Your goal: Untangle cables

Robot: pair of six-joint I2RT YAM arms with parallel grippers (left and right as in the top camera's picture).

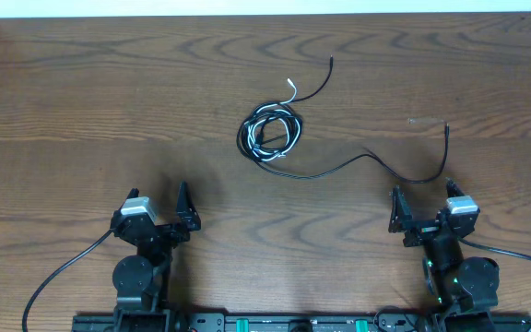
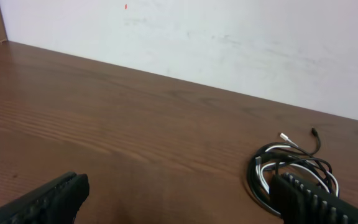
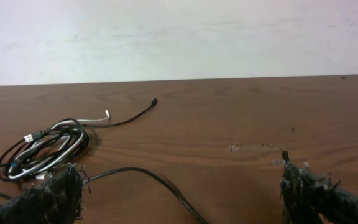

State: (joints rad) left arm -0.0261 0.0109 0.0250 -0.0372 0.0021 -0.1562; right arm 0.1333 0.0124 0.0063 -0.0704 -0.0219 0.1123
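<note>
A tangled coil of thin black cables and one white cable [image 1: 269, 135] lies on the wooden table [image 1: 109, 101], at the centre toward the back. One black end runs up to a plug [image 1: 331, 62]. A long black cable [image 1: 376, 164] trails from the coil to the right, ending near a plug [image 1: 446, 126]. The coil shows in the left wrist view [image 2: 291, 168] and the right wrist view [image 3: 42, 149]. My left gripper [image 1: 184, 208] is open and empty at the front left. My right gripper [image 1: 397, 212] is open and empty at the front right, just short of the long cable.
The table's back edge meets a white wall [image 1: 265, 7]. Thick black cords [image 1: 58, 277] run from both grippers to the front edge. A pale scuff mark [image 3: 250, 148] is on the wood right of the coil.
</note>
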